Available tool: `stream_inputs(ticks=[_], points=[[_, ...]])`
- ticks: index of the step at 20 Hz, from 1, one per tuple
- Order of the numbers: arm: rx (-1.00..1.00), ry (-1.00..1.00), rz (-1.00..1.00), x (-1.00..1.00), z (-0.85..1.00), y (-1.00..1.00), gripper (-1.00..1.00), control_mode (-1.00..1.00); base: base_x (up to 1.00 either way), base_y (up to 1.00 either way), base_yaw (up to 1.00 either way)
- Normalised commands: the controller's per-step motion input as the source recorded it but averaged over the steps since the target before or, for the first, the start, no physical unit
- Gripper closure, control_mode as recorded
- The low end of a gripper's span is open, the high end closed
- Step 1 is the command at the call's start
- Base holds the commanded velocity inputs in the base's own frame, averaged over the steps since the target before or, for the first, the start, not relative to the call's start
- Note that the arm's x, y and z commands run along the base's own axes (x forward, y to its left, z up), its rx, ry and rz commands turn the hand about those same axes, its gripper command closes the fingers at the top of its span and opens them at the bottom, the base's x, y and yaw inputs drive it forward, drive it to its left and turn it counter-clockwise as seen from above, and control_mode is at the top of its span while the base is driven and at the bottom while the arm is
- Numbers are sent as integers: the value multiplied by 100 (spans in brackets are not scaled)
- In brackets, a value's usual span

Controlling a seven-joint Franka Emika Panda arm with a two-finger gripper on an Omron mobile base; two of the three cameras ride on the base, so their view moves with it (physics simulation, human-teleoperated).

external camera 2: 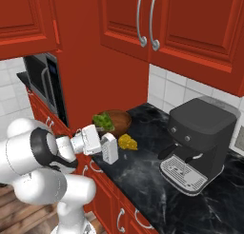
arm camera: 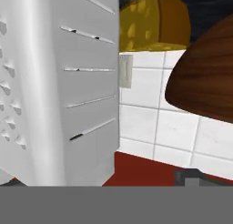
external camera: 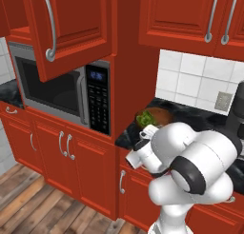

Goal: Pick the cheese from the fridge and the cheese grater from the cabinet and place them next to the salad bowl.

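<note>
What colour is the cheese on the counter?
Yellow-orange; the cheese shows best in the right base view.

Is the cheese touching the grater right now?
Apart. The right base view shows a strip of dark counter between the grater and the cheese, which lies beside it.

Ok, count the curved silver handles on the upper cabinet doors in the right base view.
2. Both handles hang side by side on the upper red doors above the coffee machine: one to the left, the other right beside it. More may lie outside the picture.
</note>
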Motion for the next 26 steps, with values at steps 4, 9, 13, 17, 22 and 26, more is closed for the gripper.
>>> stream_inputs(ticks=[4, 9, 13, 17, 22, 26], points=[[0, -18, 8, -1, -29, -29, -100, -100, 0, 0, 0], [0, -26, 9, -12, -18, -28, -100, -100, 0, 0, 0], [0, -4, 6, -1, -25, -18, -100, -100, 0, 0, 0], [0, -5, 9, -13, -6, -2, -100, -100, 0, 0, 0], [0, -1, 7, -30, 0, 0, -100, -100, 0, 0, 0], [0, 0, 3, -37, 0, 0, -100, -100, 0, 0, 0]])
